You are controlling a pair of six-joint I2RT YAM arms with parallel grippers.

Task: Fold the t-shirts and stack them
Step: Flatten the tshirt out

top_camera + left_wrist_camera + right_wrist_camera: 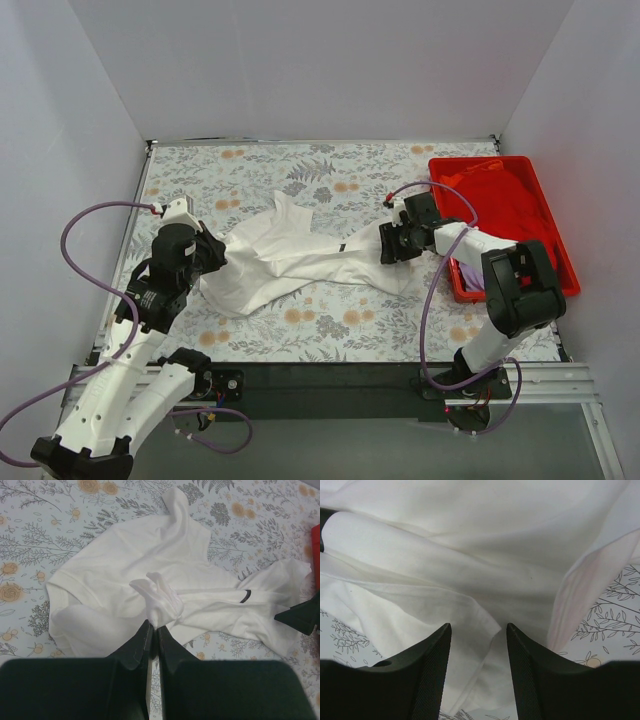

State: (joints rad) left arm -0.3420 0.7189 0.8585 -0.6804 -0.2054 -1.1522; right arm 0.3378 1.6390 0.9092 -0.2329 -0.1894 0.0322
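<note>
The white t-shirt [300, 255] lies crumpled and stretched across the middle of the floral tablecloth [300, 170]. My left gripper [214, 256] is at its left end, shut on a pinched fold of white cloth [159, 600]; the jaws meet at the left gripper's tip [154, 626]. My right gripper [392, 246] hovers at the shirt's right end. In the right wrist view its jaws stand apart at the right gripper's tip [479, 626], with the white t-shirt [470, 570] lying slack between and below them. The red t-shirt [500, 205] lies bunched in the tray.
A rigid red plastic tray [572, 270] sits at the table's right edge, right behind the right arm. White walls close in the left, back and right sides. Bare tablecloth shows behind and in front of the white shirt.
</note>
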